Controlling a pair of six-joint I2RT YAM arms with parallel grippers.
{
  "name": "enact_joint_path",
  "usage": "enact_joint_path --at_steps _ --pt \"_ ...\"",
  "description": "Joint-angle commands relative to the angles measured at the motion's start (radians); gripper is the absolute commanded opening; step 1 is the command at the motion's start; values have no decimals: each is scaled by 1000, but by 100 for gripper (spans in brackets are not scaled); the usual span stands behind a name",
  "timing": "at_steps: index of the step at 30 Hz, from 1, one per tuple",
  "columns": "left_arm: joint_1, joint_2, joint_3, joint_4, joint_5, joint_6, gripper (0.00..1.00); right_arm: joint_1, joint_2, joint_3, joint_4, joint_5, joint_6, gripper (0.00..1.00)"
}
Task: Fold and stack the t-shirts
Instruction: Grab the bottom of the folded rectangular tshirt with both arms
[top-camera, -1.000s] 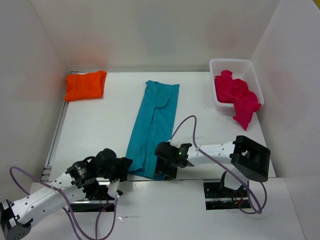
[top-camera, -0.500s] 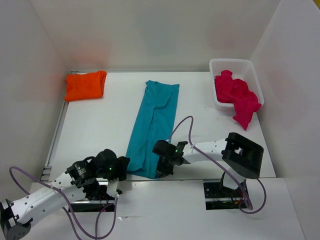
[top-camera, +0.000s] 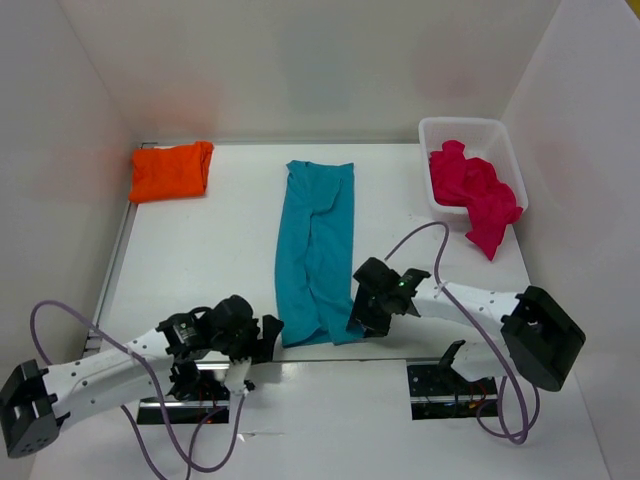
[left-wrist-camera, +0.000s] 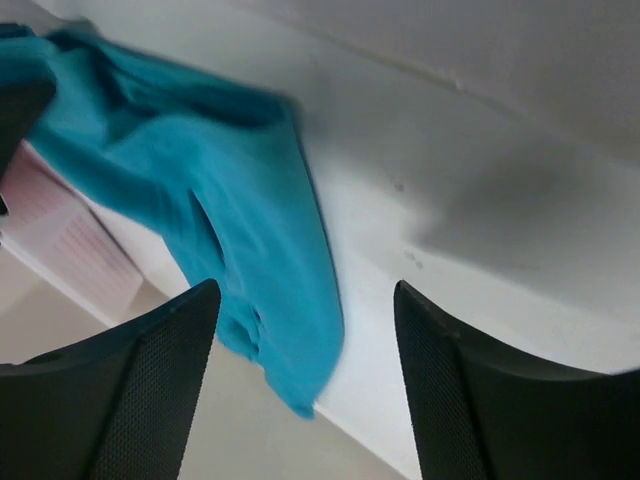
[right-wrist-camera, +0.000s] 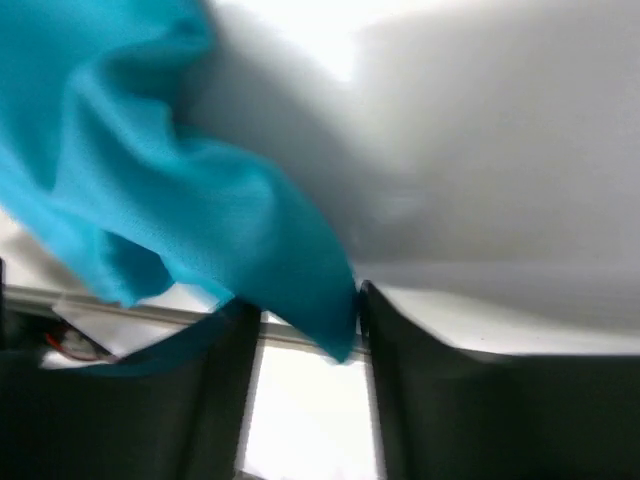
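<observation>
1. Teal t-shirt (top-camera: 317, 250) is lying as a long strip, awaiting its crosswise fold.
2. Left gripper (left-wrist-camera: 303, 297) is gaping wide and empty beside its near-left corner.
3. Right gripper (right-wrist-camera: 305, 305) is standing part open, with the near-right corner hanging unclamped in the gap.
4. Next, I reckon: both pinching those corners and carrying them to the far end.

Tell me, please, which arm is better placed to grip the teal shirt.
Right, probably: a corner of the teal shirt lies between the right gripper's fingers; the left gripper hangs beside it.

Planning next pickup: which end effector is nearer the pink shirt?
Right. The right end effector sits on the pink shirt's side of the teal shirt; the left end effector sits across it, farther left.
</observation>
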Motion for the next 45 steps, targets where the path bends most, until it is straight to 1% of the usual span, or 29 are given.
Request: enact_joint_path --at_steps 1,2,3,8,11,15,18,19,20,21,25,26,27,30,32,33,35,36,37,38,39,41,42,43,45 --pt "-48 65 67 80 93 50 80 -2 -30 -40 -44 -32 -64 57" --pt "-59 96 67 64 93 50 80 -2 -56 -49 -35 -45 -64 62" --pt "-68 108 67 55 93 50 82 -2 -72 -49 -35 -46 -64 63" --pt "-102 119 40 43 118 50 82 -2 -158 -83 -35 -55 -34 65" --pt "-125 119 39 43 144 50 74 -2 -170 -83 -35 -55 -24 65" --pt "-125 178 61 43 194 41 71 -2 -170 -92 -35 -46 -24 65" --pt "-136 286 90 72 182 7 71 -2 -170 -92 -35 -46 -24 65" --pt "-136 356 105 87 182 -11 71 -2 -170 -92 -35 -46 -24 65" --pt "-136 393 125 87 169 -33 70 -2 -170 -92 -35 -46 -15 65" --pt "-136 465 172 99 168 -94 70 -2 -170 -92 -46 -46 -15 65" --pt "-136 565 246 112 148 -208 68 -2 -170 -92 -46 -36 -15 65" --pt "-136 565 246 112 159 -208 64 -2 -170 -92 -46 -36 -15 65" --pt "-136 552 246 112 170 -208 61 -2 -170 -92 -46 -36 -15 65" --pt "-136 524 227 43 179 -208 56 -2 -161 -92 -46 -36 -15 65" --pt "-136 498 213 34 179 -217 51 -2 -132 -83 -15 -36 -15 65" --pt "-136 489 202 34 188 -228 46 -2 -120 -83 -3 -36 -15 62" --pt "-136 489 202 52 188 -248 40 -2 -69 -74 17 -46 -26 59" --pt "-136 505 202 67 188 -263 37 -2 -51 -63 26 -46 -26 59" --pt "-136 522 225 67 178 -297 28 -2 -34 -48 26 -46 -36 59" --pt "-136 537 237 78 178 -317 23 -2 -6 -39 26 -46 -49 59" --pt "-136 547 237 95 178 -333 21 -2 5 -30 26 -36 -49 59" --pt "-136 547 246 115 178 -355 22 -2 14 -5 26 -24 -58 59" --pt "-136 535 237 115 178 -355 25 -2 26 -5 26 -13 -67 59" --pt "-136 535 237 115 178 -355 27 -2 40 6 26 -13 -67 59" --pt "-136 535 223 115 178 -346 27 -2 72 16 43 -22 -78 58"
